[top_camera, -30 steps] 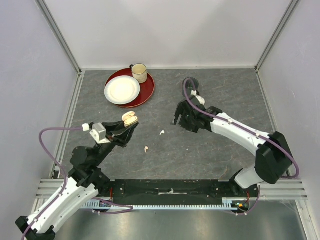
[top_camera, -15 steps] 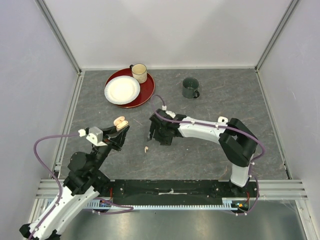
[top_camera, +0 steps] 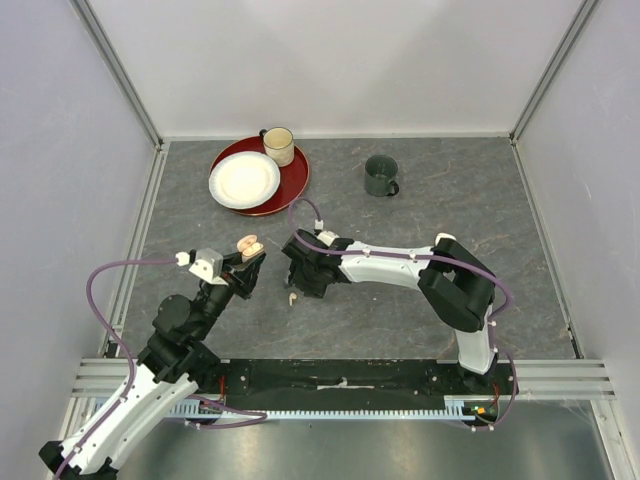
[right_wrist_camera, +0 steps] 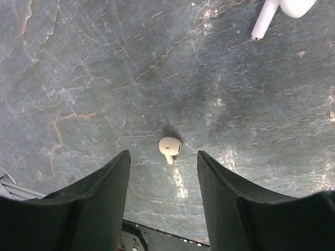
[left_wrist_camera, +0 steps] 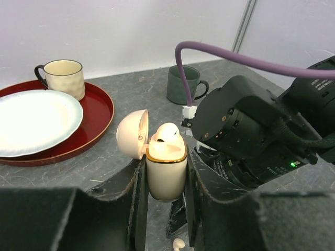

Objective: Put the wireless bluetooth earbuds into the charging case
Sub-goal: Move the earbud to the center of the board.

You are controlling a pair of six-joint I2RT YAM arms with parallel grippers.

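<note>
Grey tabletop (right_wrist_camera: 78, 78): peach earbud (right_wrist_camera: 169, 147) lay between my right gripper (right_wrist_camera: 163, 159)'s parted jaws. Tiny, light, probably slick; I'd pinch the bulb. My left gripper (left_wrist_camera: 165, 172) clamped the charging case (left_wrist_camera: 166, 183).

Overhead, plus two close wrist-views (shared table (top_camera: 560, 200))

A white earbud (right_wrist_camera: 294, 5) is cropped at the top edge.

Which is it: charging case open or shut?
Open. The lid of the charging case, gripped by the left end effector, is swung back sideways, and an earbud sits inside.
</note>
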